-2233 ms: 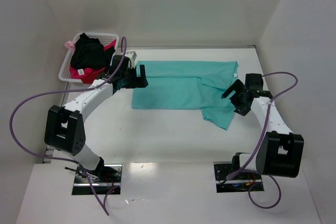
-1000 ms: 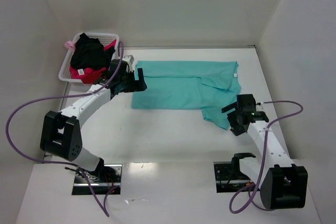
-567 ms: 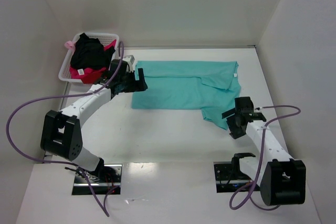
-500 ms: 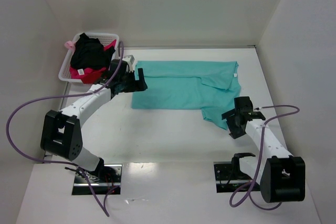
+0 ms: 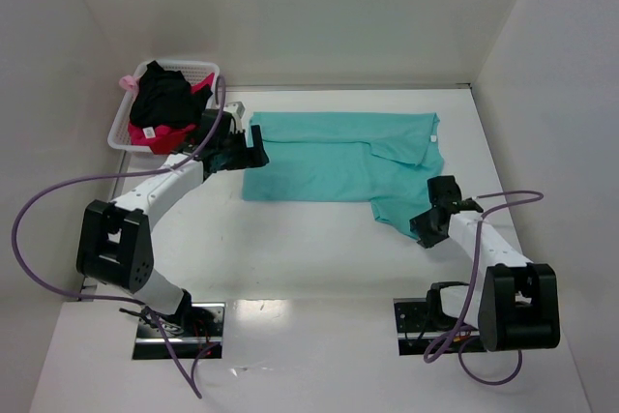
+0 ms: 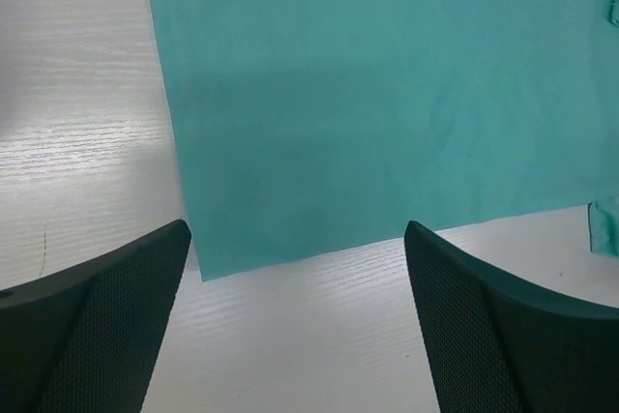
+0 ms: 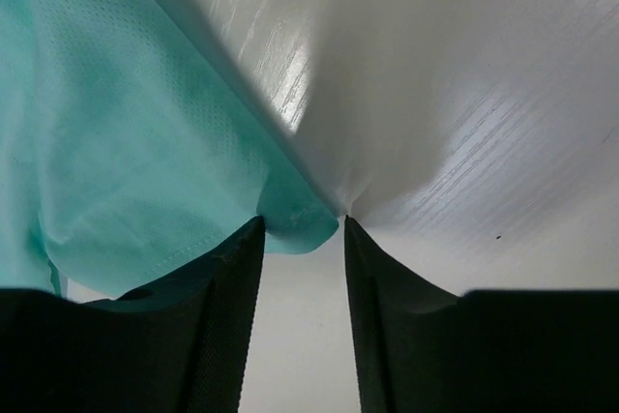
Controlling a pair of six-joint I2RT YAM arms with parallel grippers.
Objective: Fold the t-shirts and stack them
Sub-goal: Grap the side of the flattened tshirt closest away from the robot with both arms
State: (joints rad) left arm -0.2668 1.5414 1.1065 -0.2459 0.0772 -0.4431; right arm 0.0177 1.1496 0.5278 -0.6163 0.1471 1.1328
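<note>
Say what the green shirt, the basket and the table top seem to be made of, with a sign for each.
Green shirt: soft matte knit, probably synthetic; tiny pinholes show close up, and it lies limp. Basket: likely white plastic, from its stiff lattice walls. Table top: white, faintly glossy, with fine wood grain; laminate or painted wood, hard to tell.

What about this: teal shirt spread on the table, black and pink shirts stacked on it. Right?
No. The teal shirt is spread on the table, but the black shirt and pink shirt sit in the white basket at far left, per the top view.
</note>
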